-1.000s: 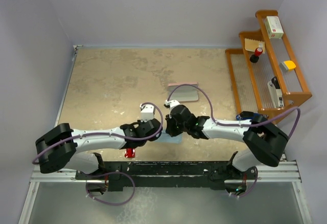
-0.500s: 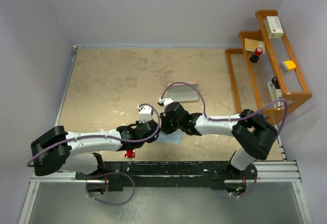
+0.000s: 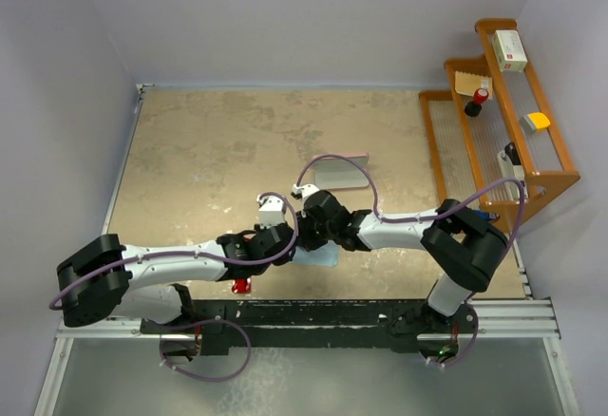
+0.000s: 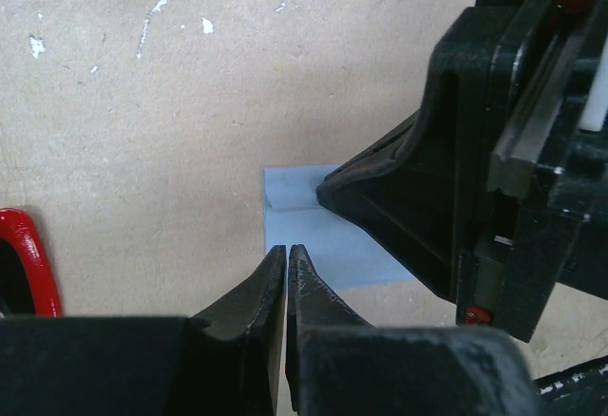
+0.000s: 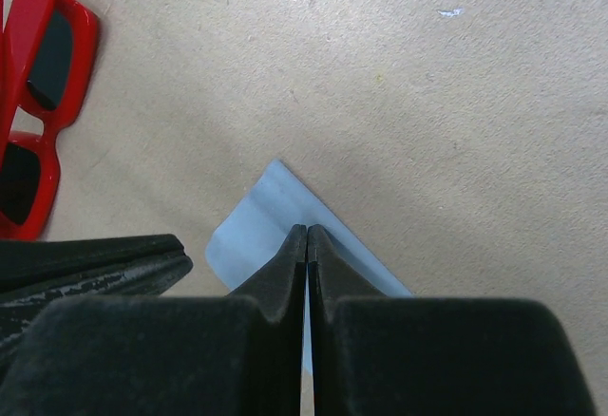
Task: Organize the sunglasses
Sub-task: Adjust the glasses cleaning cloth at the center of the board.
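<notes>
The red sunglasses (image 3: 240, 286) lie on the table near its front edge, left of both grippers. They also show at the top left of the right wrist view (image 5: 38, 103) and at the left edge of the left wrist view (image 4: 24, 264). My left gripper (image 3: 285, 241) is shut, its tips (image 4: 287, 250) at the left edge of the light blue cloth (image 4: 323, 236). My right gripper (image 3: 309, 231) is shut, its tips (image 5: 307, 231) down on the same cloth (image 5: 252, 221). The two grippers nearly touch. I cannot tell whether either pinches the cloth.
The pink case (image 3: 340, 173) lies on the table behind the grippers. A wooden rack (image 3: 551, 174) with small items stands along the right side. The cloth (image 3: 321, 256) shows a small fold beside my right gripper's finger.
My right gripper has moved left toward my left gripper over the cloth, and its arm has stretched out. My left gripper has barely moved. The sunglasses have not moved.
</notes>
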`<state>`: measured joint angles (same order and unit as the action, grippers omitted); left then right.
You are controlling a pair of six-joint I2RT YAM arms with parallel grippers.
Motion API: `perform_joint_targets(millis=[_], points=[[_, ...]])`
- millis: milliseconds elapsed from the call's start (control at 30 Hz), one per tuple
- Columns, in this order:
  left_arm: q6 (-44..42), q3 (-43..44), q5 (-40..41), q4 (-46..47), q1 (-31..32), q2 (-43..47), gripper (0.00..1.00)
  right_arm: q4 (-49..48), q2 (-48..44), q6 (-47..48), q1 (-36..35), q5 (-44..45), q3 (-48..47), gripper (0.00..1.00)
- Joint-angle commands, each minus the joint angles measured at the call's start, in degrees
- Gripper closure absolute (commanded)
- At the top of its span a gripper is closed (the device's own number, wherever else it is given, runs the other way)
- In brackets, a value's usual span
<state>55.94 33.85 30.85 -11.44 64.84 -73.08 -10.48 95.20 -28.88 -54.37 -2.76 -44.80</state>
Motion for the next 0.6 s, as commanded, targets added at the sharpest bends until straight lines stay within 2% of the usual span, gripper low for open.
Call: perform_joint_targets(millis=[0, 567], points=[[-1.19, -0.36, -1.27, 3.60, 0.54, -0.16, 1.00, -1.31, 0.25, 0.38, -0.21, -0.51, -1.40, 1.00], [-0.19, -4.17, -0.21, 11.43, 1.65, -4.31, 1.00, -1.30, 0.32, -0.73, -0.21, -0.49, -0.27, 1.00]])
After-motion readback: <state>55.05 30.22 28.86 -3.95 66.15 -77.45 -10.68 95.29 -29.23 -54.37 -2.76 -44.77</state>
